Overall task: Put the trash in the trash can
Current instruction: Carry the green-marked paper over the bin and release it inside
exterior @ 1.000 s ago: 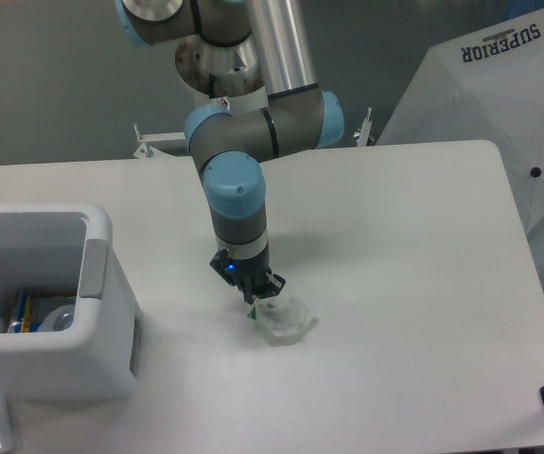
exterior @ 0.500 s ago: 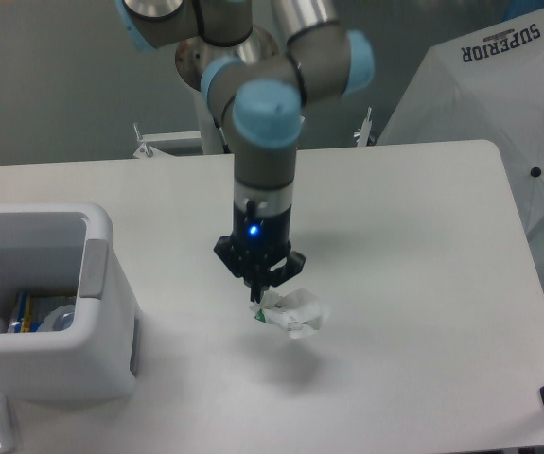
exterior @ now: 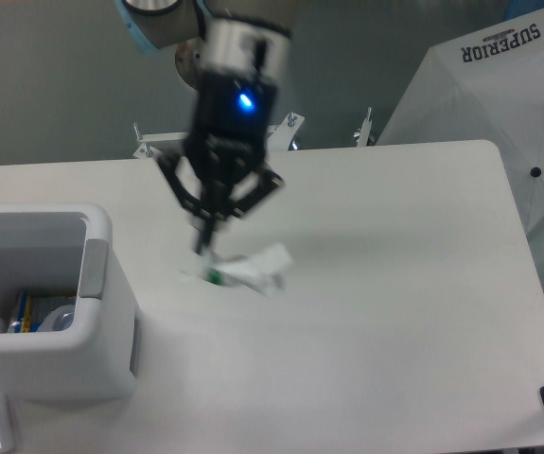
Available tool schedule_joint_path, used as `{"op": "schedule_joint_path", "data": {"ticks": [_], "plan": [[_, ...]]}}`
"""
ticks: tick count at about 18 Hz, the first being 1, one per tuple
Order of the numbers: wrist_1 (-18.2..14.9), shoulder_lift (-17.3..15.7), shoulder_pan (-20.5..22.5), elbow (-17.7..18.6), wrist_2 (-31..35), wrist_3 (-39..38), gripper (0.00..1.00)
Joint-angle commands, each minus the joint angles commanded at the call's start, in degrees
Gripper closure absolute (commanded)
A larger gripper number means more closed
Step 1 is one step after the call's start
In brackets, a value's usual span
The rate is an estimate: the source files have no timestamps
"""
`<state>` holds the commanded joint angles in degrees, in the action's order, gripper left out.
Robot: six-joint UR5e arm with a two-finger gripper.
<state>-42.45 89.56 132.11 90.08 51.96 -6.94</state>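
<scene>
White crumpled trash (exterior: 251,270) pinched between closed fingers (exterior: 203,238), airborne.

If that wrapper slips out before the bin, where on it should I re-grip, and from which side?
The crumpled wrapper hangs from the gripper, pinched at its left, green-printed end. Probably re-grip from straight above, across the fuller white middle rather than that thin end; its bunched folds would give the fingers more to bite.
</scene>
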Motion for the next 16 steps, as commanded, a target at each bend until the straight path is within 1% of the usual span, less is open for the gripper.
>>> {"op": "schedule_joint_path", "data": {"ticks": [1,3,5,6,8,10,12,13,14,15,16], "plan": [[-0.09,-0.52,-1.06,0.36,-1.06,-0.18,1.00],[-0.09,-0.53,-2.99,0.88,-1.42,-0.18,1.00],[0.00,-0.09,-5.97,1.50,-1.42,0.17,1.00],[-0.09,0.08,-6.60,1.59,-1.42,0.08,1.00],[-0.09,0.35,-7.91,2.90,-1.42,0.43,1.00],[-0.09,2.01,-9.76,4.13,-1.42,0.52,1.00],[0.00,3.85,-10.56,4.31,-1.42,0.52,1.00],[0.17,4.73,-10.65,4.23,-1.42,0.78,0.91],[0.26,5.61,-10.65,4.14,-1.42,1.57,0.69],[0.35,6.06,-10.65,4.05,-1.42,3.23,0.41],[0.26,6.06,-10.65,4.05,-1.42,4.37,0.00]]}}
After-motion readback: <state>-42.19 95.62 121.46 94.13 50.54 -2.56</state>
